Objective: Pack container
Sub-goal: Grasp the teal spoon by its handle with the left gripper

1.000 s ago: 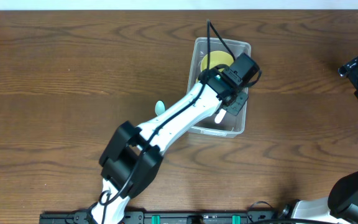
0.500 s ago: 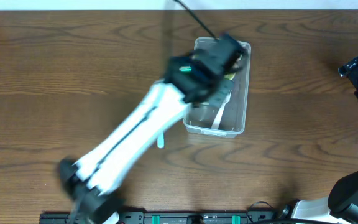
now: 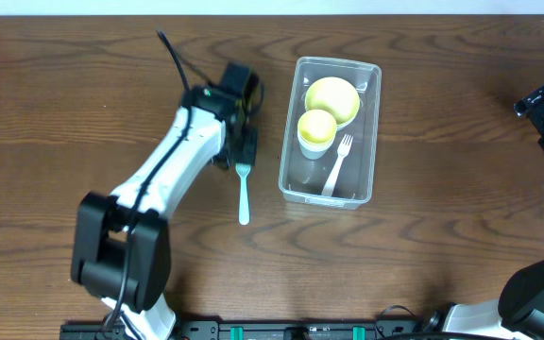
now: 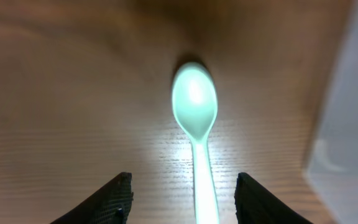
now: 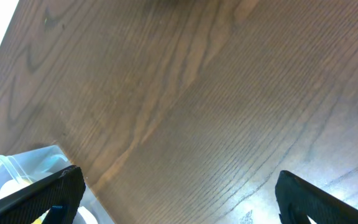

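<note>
Overhead, packed: bowl (image 3: 332, 97), cup (image 3: 317, 127), fork (image 3: 336, 165) inside container (image 3: 302, 181).
Remaining: spoon (image 4: 194, 106) on table (image 3: 83, 94).
Left gripper (image 4: 184, 193): jaws apart over spoon.
Right gripper (image 5: 179, 193): spread, empty.

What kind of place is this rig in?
Probably a lab test bench: a wooden table, the left arm over a mint spoon, and a clear container holding a bowl, cup and fork.

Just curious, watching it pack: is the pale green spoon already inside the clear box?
No, the spoon lies on the table beside the container, outside it.
</note>
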{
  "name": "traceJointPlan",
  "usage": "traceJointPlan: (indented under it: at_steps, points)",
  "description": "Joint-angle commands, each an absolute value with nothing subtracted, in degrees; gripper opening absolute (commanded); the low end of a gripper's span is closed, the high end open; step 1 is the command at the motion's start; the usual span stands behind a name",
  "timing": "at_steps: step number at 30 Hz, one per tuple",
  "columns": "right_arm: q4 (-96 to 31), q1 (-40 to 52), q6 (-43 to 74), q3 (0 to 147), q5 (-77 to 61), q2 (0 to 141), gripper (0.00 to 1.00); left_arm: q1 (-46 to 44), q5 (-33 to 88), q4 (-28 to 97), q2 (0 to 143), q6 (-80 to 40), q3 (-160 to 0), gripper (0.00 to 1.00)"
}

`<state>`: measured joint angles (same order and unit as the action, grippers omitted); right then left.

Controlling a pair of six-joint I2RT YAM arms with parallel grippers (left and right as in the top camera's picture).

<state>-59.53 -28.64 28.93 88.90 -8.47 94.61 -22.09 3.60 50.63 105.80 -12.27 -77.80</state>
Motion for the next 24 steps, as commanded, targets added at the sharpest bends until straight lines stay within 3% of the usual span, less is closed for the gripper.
traceJointPlan:
  at_steps: [1, 14, 19, 24]
  points:
    - [-59.61, -28.86, 28.64, 88.75, -8.16, 94.80, 0.99, -22.59, 7.60, 47.99, 104.71, -13.76, -73.63, 0.54]
    - [-59.61, -28.86, 28.67, 88.75, -8.16, 94.80, 0.99, -22.90, 7.53, 38.37, 104.92, -13.85, -63.37, 0.53]
    - [-59.61, -28.86, 28.64, 88.75, -8.16, 94.80, 0.99, -22.90, 7.53, 37.36, 104.92, -13.85, -63.26, 0.30]
    - [-59.61, -28.86, 28.64, 88.75, -8.16, 94.80, 0.99, -22.96, 7.53, 37.15, 105.67, -13.85, -63.22, 0.30]
